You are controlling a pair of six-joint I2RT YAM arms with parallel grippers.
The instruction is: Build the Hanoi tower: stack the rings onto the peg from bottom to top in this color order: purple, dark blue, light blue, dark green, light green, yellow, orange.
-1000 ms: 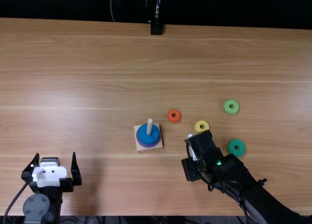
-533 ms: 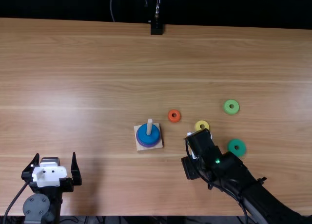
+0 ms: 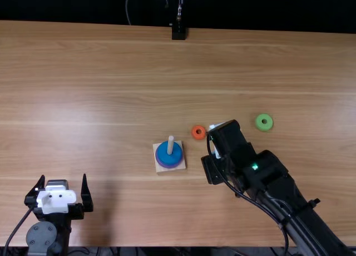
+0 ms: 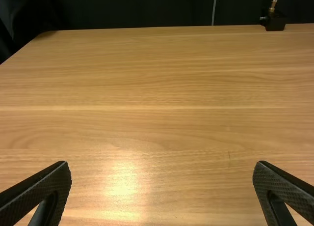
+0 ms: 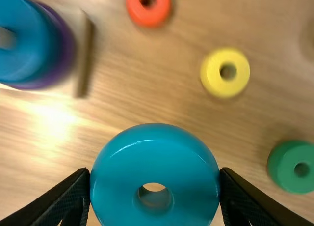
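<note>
Squarely, the right gripper (image 5: 155, 179) pinches the light blue ring (image 5: 154, 152) by its sides, fingers a ring's width apart, hole free for the peg (image 3: 171, 146) at left, where dark blue ring (image 5: 29, 51) caps purple ring (image 5: 67, 46); the left gripper (image 3: 63, 177), near left, stands wide, empty.

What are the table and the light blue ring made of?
The table looks like wood, smooth and slightly shiny: long grain lines, pale glare.
The light blue ring could be plastic or painted wood, glossy: a white streak shines there.
</note>
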